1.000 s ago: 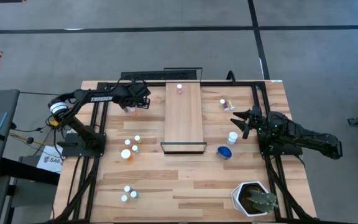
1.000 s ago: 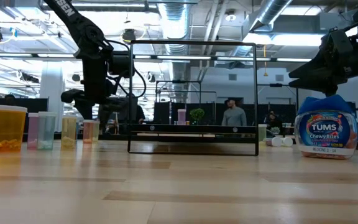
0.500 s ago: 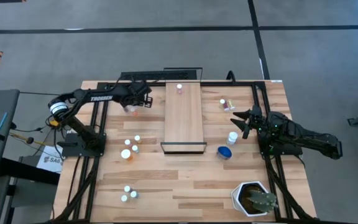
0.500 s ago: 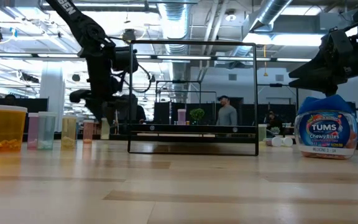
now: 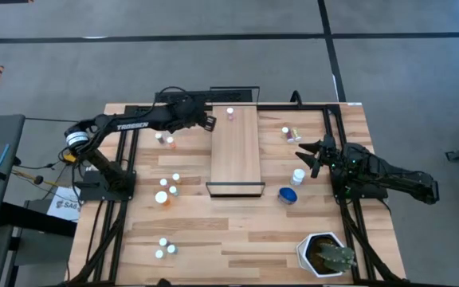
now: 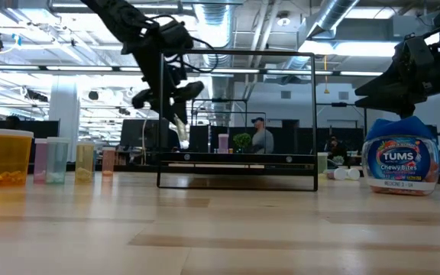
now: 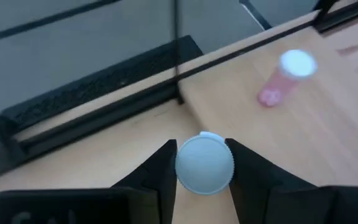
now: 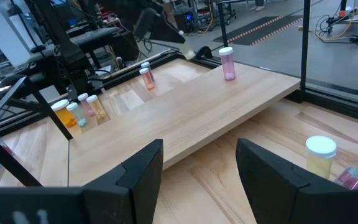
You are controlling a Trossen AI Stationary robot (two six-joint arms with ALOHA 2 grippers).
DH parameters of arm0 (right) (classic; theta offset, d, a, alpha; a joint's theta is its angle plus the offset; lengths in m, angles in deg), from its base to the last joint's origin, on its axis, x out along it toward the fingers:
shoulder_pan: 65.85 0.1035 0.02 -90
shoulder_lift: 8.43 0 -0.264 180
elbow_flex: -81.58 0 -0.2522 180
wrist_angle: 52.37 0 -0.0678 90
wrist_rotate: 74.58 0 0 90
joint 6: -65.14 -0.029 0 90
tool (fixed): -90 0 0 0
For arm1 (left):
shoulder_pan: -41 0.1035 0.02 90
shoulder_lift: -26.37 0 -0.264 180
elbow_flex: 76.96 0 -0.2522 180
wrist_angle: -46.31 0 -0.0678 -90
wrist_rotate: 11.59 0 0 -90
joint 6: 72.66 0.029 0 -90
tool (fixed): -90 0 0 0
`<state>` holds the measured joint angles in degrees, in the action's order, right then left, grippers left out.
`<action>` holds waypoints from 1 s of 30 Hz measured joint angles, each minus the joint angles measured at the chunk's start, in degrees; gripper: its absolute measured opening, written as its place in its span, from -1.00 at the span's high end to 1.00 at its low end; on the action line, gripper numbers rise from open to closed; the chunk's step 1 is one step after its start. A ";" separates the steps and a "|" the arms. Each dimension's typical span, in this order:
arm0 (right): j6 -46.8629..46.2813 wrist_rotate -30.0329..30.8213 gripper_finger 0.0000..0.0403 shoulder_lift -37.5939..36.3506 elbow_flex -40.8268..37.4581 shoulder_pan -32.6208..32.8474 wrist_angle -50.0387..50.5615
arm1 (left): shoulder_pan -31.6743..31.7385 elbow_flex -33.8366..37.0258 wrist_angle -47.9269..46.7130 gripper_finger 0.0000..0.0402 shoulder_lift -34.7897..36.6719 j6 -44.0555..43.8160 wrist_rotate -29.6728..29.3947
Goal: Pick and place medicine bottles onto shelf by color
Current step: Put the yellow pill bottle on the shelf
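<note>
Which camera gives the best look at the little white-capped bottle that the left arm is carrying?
The left wrist view: the small white-capped bottle fills the gap between the left gripper's two dark fingers, cap towards the lens. The high view shows only the gripper by the long light-wood shelf; the low view shows it raised, bottle unclear.

left claw (image 5: 208,123) lifted bottle (image 7: 204,163), moved to shelf (image 5: 237,155)
</note>
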<state>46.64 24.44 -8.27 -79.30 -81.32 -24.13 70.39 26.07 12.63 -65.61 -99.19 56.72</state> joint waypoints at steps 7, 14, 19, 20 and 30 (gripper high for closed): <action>-0.01 0.00 -0.12 -0.01 -0.02 -0.01 0.00 | -0.57 -10.71 -6.96 0.50 -9.98 0.70 0.35; -0.01 0.00 -0.12 -0.01 0.00 0.01 0.00 | -0.61 -20.98 -11.55 0.50 -17.30 4.93 0.44; -0.01 0.00 -0.12 -0.01 -0.01 0.01 0.00 | -0.28 -23.84 -12.31 0.50 -19.69 5.33 1.42; 0.01 0.00 -0.12 -0.01 0.00 0.01 0.01 | -0.15 -23.94 -12.32 0.50 -19.82 5.36 1.87; -0.01 0.00 -0.12 -0.01 -0.02 0.01 0.00 | -0.07 -24.01 -12.86 0.50 -20.27 5.36 2.09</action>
<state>46.64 24.44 -8.28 -79.32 -81.31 -24.13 70.32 2.06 -0.23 -85.88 -93.83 58.82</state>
